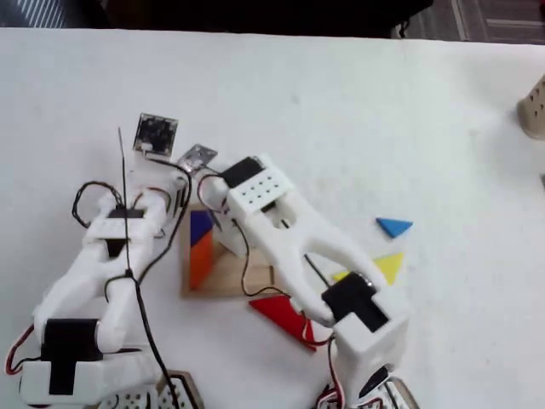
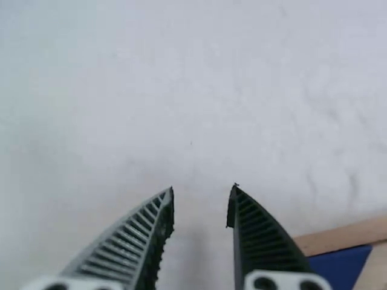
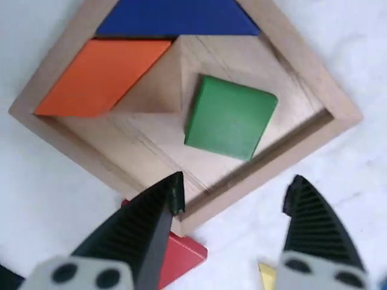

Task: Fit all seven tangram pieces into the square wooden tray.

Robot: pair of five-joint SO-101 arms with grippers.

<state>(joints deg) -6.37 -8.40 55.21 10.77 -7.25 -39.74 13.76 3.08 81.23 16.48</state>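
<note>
- Hovering over the near rim of the square wooden tray point(image 3: 314, 142), the right gripper point(image 3: 234, 184) has its jaws spread wide and holds nothing.
- The green square point(image 3: 230, 116) lies on the tray floor just beyond the fingertips, in line with the gap between the jaws. It has no long axis, but its edges sit skewed to the tray walls, and it stands apart from them.
- Farther beyond the jaws, the medium blue triangle point(image 3: 175, 17) sits in the far corner of the tray, with the orange parallelogram point(image 3: 103, 75) touching it.
- Between the orange parallelogram and the green square is a wood-coloured triangular patch; I cannot tell whether it is a piece or bare floor.
- Outside the tray, the red triangle point(image 3: 181, 257) lies partly under one jaw, just beside the tray's near corner.
- The yellow triangle point(image 1: 383, 266) and the small blue triangle point(image 1: 393, 226) lie on the table point(image 1: 341, 102) on the right arm's side, well apart from the tray.
- The left gripper point(image 2: 201, 193) is empty, its jaws parted more narrowly, over bare table just off a tray corner.
- The right arm looks nearer to every loose piece, so squaring up the green square or fetching the red triangle likely falls to it.
</note>
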